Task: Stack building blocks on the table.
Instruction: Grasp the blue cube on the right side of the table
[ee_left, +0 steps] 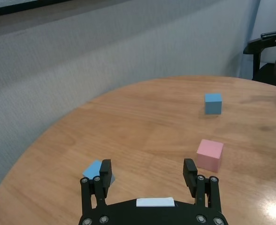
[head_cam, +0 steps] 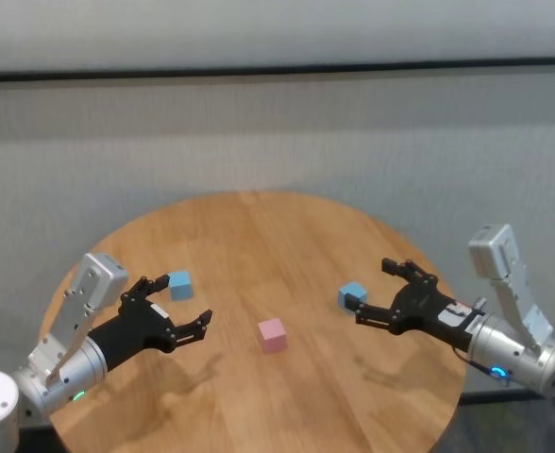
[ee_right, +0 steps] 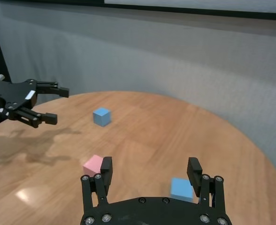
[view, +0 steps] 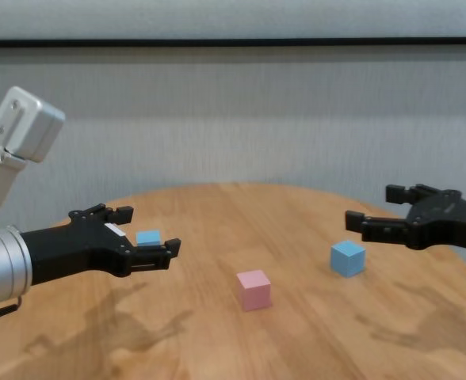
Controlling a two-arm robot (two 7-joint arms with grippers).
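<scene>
Three building blocks lie apart on the round wooden table (head_cam: 259, 236). One light blue block (head_cam: 180, 283) sits at the left, just past my left gripper (head_cam: 185, 299), which hovers open and holds nothing. In the left wrist view that block (ee_left: 99, 170) shows partly behind one finger. The pink block (head_cam: 272, 334) rests near the middle, between the two arms. At the right, the other light blue block (head_cam: 352, 296) lies just in front of my right gripper (head_cam: 372, 290), also open and empty. The right wrist view shows this block (ee_right: 181, 189) close to one finger.
A grey wall (head_cam: 277, 142) runs behind the table. The round table edge curves close around both arms, and the floor drops away at the near right (head_cam: 513, 425). Bare wood lies between the blocks and toward the far edge.
</scene>
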